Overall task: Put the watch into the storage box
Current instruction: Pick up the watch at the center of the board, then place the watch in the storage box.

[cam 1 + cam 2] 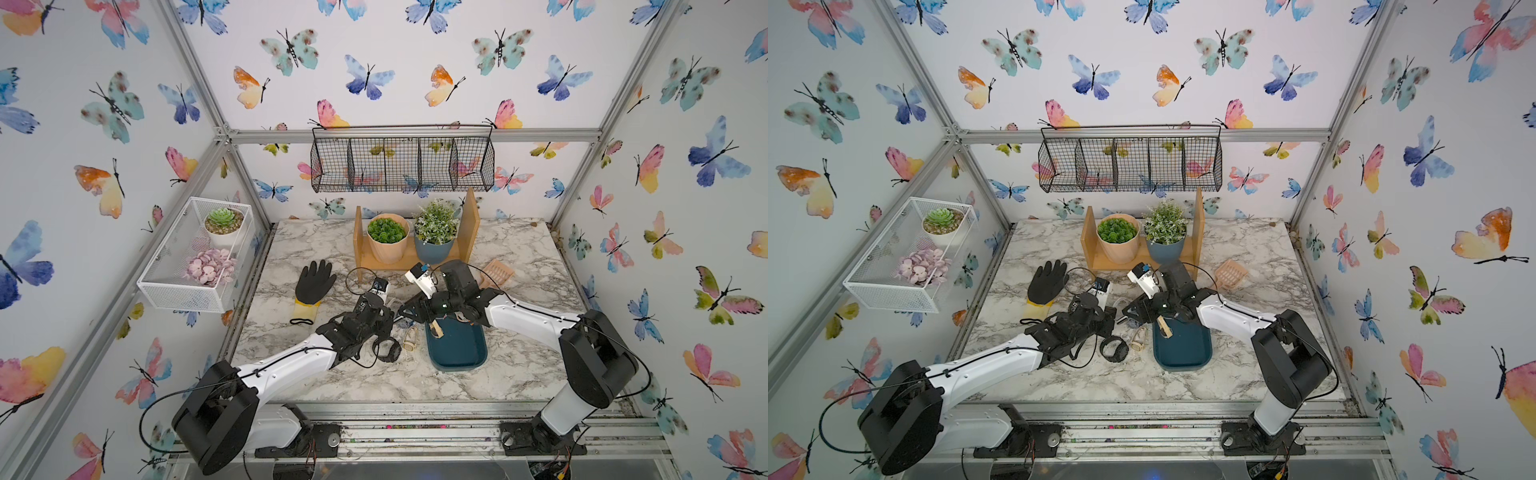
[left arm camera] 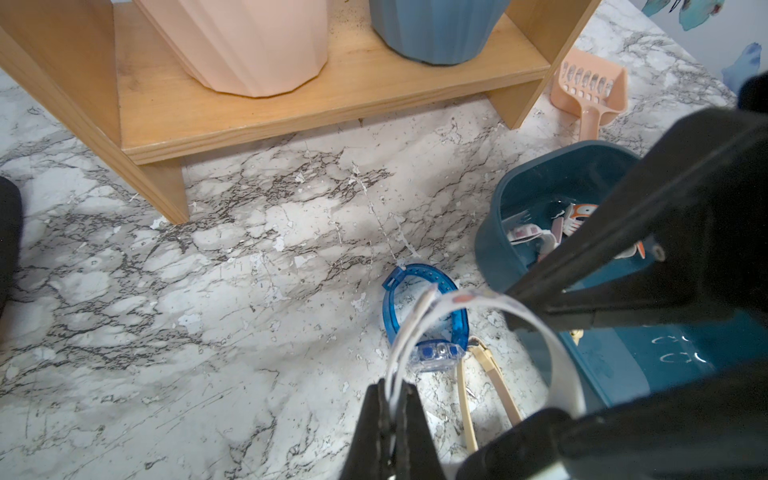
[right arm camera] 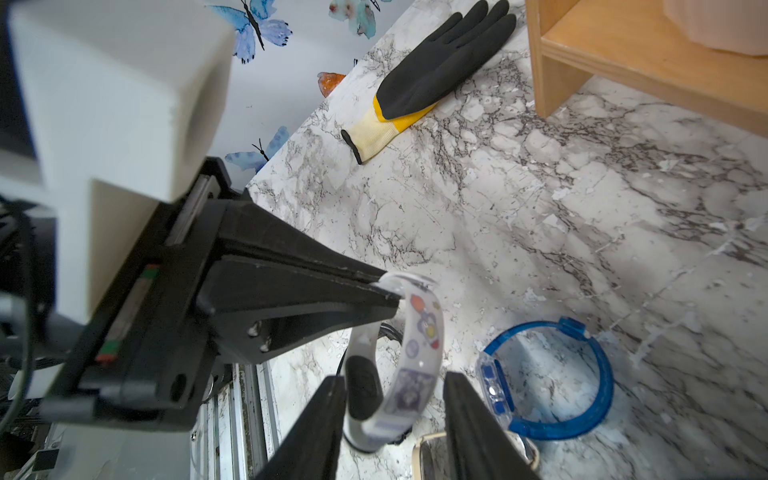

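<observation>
Handover in mid-air above the marble bench (image 1: 519, 374): my left fingers (image 2: 370, 424) are pressed together on the strap tip of the white, cartoon-printed watch (image 3: 419, 345). They dangle it just beside the storage box (image 1: 457, 353), so the body hangs free for the other arm. My right fingers (image 3: 316, 428) stand spread, one on each side of that body, with a gap showing on one side. I judge the second grip not yet made. The right arm sits nearer the box, which is likely why the watch is offered this way. Both wrist views show the straddle. The left wrist view shows the pinch and small printed pieces (image 2: 528, 235) inside the box. In both top views the wrists bury the watch. A blue watch (image 2: 428, 324) and a beige-strapped one (image 2: 490, 395) lie on the bench below.
</observation>
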`<action>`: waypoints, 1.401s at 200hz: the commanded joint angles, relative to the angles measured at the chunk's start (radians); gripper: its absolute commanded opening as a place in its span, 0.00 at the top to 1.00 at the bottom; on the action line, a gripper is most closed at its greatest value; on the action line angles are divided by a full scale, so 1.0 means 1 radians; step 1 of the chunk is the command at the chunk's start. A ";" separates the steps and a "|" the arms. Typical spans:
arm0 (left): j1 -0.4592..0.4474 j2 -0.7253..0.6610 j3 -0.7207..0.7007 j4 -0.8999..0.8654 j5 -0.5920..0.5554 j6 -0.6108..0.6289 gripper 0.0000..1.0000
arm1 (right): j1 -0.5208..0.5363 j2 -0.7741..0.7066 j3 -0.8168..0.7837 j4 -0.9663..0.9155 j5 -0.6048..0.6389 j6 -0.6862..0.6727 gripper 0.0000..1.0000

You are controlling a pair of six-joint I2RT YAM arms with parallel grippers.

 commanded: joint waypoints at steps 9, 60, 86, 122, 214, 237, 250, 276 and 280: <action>-0.003 -0.014 0.010 0.028 0.009 0.021 1.00 | 0.010 0.017 0.031 0.040 -0.019 0.019 0.63; -0.004 -0.006 0.008 0.035 0.027 0.023 0.90 | 0.012 -0.001 0.025 0.031 -0.015 0.021 0.79; -0.005 -0.001 0.013 0.040 0.026 0.020 0.76 | 0.012 -0.011 0.022 0.027 -0.002 0.022 0.84; -0.005 0.001 0.026 0.029 0.009 0.014 0.39 | 0.010 -0.048 0.018 0.004 0.031 0.000 0.87; -0.004 -0.008 0.014 0.061 0.009 -0.008 0.38 | -0.018 -0.265 -0.107 -0.227 0.353 -0.049 0.86; -0.004 0.002 0.008 0.070 0.007 -0.008 0.38 | -0.042 -0.346 -0.192 -0.194 0.409 -0.010 0.84; -0.004 0.002 0.002 0.073 -0.014 -0.018 0.38 | -0.068 -0.374 -0.235 -0.164 0.413 0.016 0.84; -0.001 -0.006 -0.010 0.079 -0.041 -0.023 0.37 | -0.148 -0.383 -0.292 -0.125 0.380 0.058 0.83; -0.001 -0.008 -0.012 0.079 -0.041 -0.023 0.37 | -0.161 -0.380 -0.297 -0.122 0.371 0.062 0.83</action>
